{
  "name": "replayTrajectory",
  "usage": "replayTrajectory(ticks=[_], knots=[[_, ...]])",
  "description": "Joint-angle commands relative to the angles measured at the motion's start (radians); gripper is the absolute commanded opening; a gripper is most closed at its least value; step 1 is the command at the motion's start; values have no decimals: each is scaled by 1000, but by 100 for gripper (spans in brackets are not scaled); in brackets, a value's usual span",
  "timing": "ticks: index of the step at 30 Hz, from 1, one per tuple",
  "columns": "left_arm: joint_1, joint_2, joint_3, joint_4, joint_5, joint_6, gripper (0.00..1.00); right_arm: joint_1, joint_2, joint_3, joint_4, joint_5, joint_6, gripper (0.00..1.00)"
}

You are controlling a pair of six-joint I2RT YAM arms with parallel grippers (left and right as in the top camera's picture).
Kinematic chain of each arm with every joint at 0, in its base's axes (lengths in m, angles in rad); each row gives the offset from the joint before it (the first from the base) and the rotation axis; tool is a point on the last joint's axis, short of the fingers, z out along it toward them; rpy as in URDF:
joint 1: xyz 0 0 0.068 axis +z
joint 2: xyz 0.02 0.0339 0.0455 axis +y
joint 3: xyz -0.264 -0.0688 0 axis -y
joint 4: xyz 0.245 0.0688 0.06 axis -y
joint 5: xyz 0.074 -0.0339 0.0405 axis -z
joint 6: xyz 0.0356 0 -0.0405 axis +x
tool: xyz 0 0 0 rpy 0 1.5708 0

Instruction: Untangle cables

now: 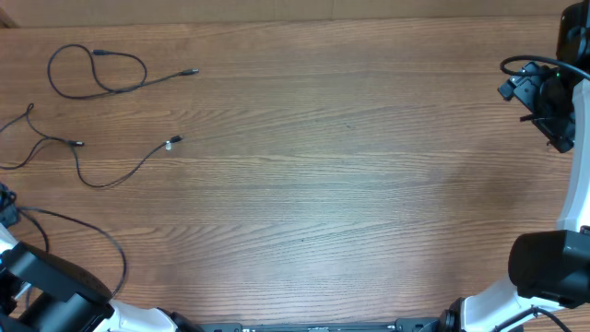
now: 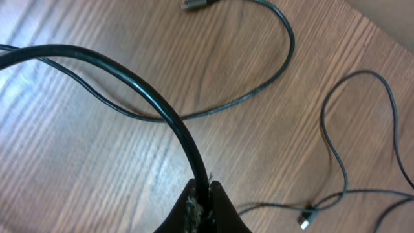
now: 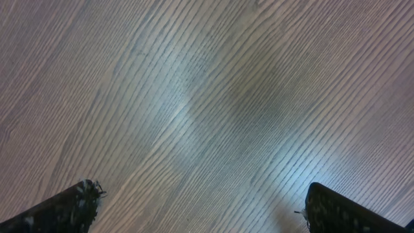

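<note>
We see the cables all on the left side of the wooden table [image 1: 350, 184]. Our left gripper [image 2: 202, 189] is pinched tight on one black cable [image 2: 158, 100]. The cable comes up from between the two fingers and bends away to the left in a big arch. We think it is held like this so it can be pulled off on its own, without dragging the others along.

In the left wrist view another cable [image 2: 289, 48] lies on the wood behind the held one. The two cross in the picture, but we cannot tell if they touch.

Up in the far left corner lies a looped cable [image 1: 143, 69]. It makes a ring, and its two ends poke out, one at the top and one to the right. Just below it lies a wavy cable [image 1: 147, 161] with a shiny plug [image 1: 172, 141] at its end. These two lie apart from each other, so we think they are sorted out already.

Our right gripper [image 3: 202, 191] has its fingers spread wide and holds nothing. It hangs over bare wood at the far right, well apart from every cable. We think it is kept there to be out of the way, with its fingers apart so it is ready to grab if a second hold is needed.
</note>
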Motion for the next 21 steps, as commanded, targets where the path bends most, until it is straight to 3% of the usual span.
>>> replayTrajectory(ticks=[1, 5, 8, 11, 17, 21], knots=[[6, 0, 24, 5, -72, 34, 4, -1, -2, -4, 2, 0, -3, 100], [6, 4, 24, 20, -70, 35, 6, -1, -2, -4, 2, 0, -4, 100], [6, 15, 23, 51, -66, 99, 24, -1, -2, -4, 2, 0, -3, 100], [7, 36, 23, 77, -63, 208, 51, -1, -2, -4, 2, 0, -4, 100], [34, 70, 23, 34, -65, 236, 58, -1, -2, -4, 2, 0, -3, 100], [71, 71, 23, -27, -141, 251, 71, -1, -2, -4, 2, 0, -3, 100]])
